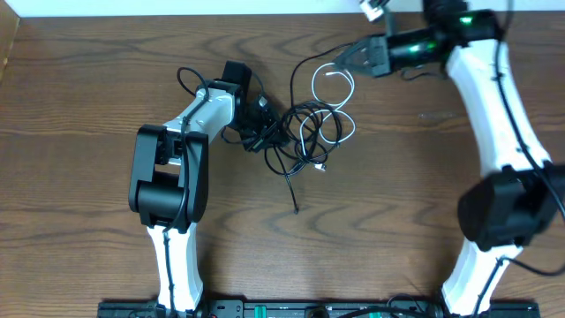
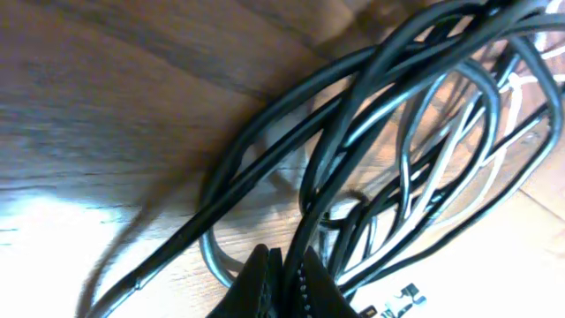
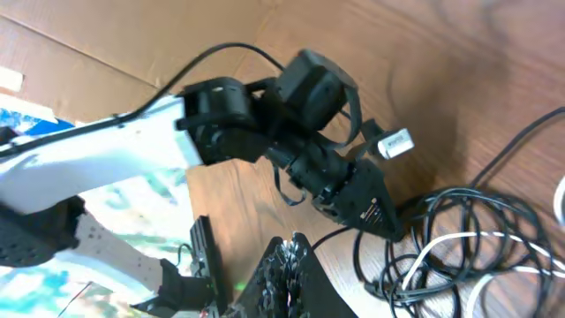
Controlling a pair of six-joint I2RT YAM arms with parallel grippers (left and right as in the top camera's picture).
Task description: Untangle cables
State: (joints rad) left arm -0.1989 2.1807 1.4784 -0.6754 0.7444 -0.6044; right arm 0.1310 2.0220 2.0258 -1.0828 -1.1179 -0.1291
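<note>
The cables (image 1: 309, 124) lie as a tangle of thin black and white loops in the middle of the wooden table. My left gripper (image 1: 265, 126) reaches into the tangle's left side. In the left wrist view it (image 2: 284, 256) is shut on a black cable (image 2: 371, 132), with a white cable (image 2: 521, 84) looping behind. My right gripper (image 1: 338, 60) is at the tangle's upper right, by the white loop (image 1: 340, 79). Seen from the right wrist, it (image 3: 288, 240) is shut, and a black cable (image 3: 334, 235) runs along the table far below its tips toward the heap (image 3: 459, 238).
One loose black cable end (image 1: 291, 190) trails toward the front of the table. The left arm (image 3: 265, 115) fills the middle of the right wrist view, with a white tag (image 3: 395, 141) on it. A small plug (image 2: 397, 305) lies beside my left fingers.
</note>
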